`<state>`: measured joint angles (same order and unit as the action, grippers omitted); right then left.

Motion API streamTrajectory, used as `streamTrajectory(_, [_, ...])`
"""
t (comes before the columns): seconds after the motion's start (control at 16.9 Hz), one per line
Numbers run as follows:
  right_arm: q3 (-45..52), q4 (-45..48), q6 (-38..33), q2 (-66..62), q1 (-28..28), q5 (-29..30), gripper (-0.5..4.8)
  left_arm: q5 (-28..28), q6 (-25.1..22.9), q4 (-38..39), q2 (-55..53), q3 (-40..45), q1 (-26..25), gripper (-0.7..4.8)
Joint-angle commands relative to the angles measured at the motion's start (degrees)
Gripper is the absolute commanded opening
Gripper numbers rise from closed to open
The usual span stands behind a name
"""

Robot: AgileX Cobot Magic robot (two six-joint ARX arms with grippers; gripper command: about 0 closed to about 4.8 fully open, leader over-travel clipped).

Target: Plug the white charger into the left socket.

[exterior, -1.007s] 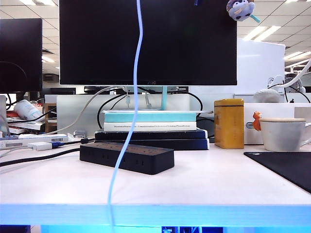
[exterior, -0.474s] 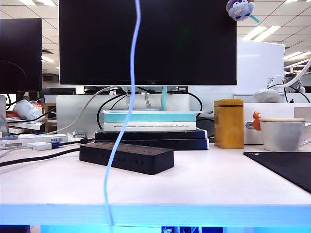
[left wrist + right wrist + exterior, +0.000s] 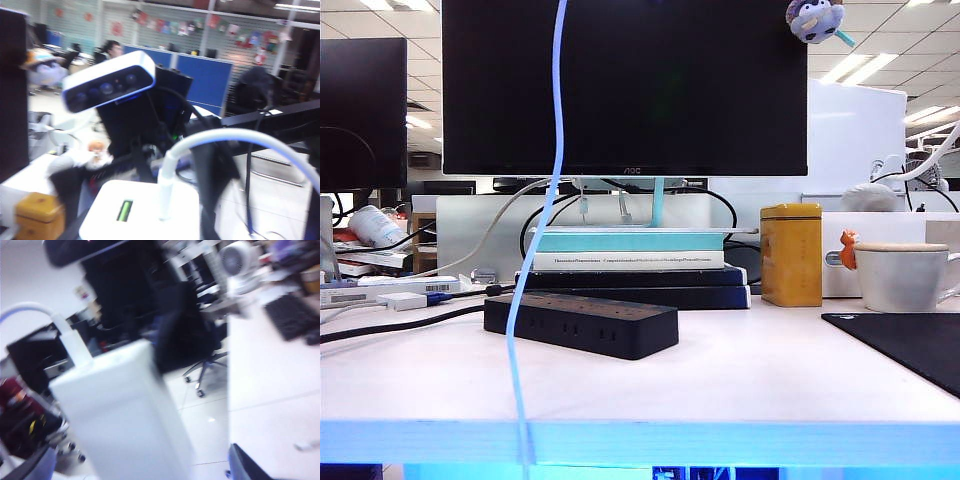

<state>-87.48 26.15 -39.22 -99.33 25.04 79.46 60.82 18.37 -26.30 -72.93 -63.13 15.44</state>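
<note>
The charger (image 3: 145,212) is up in the air, above what the exterior view covers, and sits between the dark fingers (image 3: 216,165) of the left gripper (image 3: 142,200), which is clamped on its sides. Its face with the yellowish port points toward the left wrist camera, and the cable (image 3: 167,180) rises from that face and arcs away. The right wrist view shows the same charger as a large, blurred white block between the two fingers (image 3: 247,465) of the right gripper (image 3: 140,465). These stand spread wide at either side and do not appear to touch it, so the right gripper is open. In the left wrist view the camera (image 3: 107,82) on the right arm faces the charger from close by, so the two grippers meet around it. Neither gripper shows in the exterior view. There only the cable hangs down from the top edge, passes in front of the monitor (image 3: 620,90) and the strip (image 3: 580,325), and drops past the near edge of the table (image 3: 770,380). The strip lies flat on the table, its cord running off to the left. The left socket (image 3: 525,322), at that cord end, has nothing plugged in. Behind the strip is a stack of books (image 3: 630,250). To the right stand a yellow tin (image 3: 791,253) and a cup (image 3: 905,275), with a black mat (image 3: 910,345) in front of them.
</note>
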Motion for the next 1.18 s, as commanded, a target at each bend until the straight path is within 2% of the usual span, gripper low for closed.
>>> streamTrajectory(0.06, [-0.1,0.7,1.8,0.5,1.9,-1.8,4.79,1.6,0.7,-1.2,0.3,-0.5,0.0,0.79])
streamTrajectory(0.53, [-0.1,-2.0,2.2,0.5,4.9,-3.5,4.79,1.8,1.6,-1.2,0.3,-0.5,0.0,0.8])
streamTrajectory(0.59, [-0.1,-2.1,2.5,0.5,5.7,-3.5,4.52,2.0,1.6,-1.2,0.3,-0.5,0.0,0.8])
streamTrajectory(0.71, [-0.1,-2.1,3.3,0.5,6.1,-3.5,3.31,2.4,1.7,-1.2,0.3,-0.5,0.0,0.8])
streamTrajectory(0.95, [-0.1,-2.1,3.3,0.5,5.6,-3.5,3.19,2.5,1.8,-1.2,0.3,-0.5,0.0,0.8])
streamTrajectory(1.01, [-0.1,-2.1,3.3,0.5,5.6,-3.5,2.5,2.8,1.8,-1.2,0.3,-0.5,0.0,0.8])
streamTrajectory(1.07, [-0.1,-2.1,3.3,0.5,5.6,-3.5,2.08,3.1,1.8,-1.2,0.3,-0.5,0.0,0.8])
streamTrajectory(1.18, [-0.1,-2.0,3.3,0.5,5.6,-3.9,1.7,3.5,1.8,-1.2,0.3,-0.5,0.0,0.8])
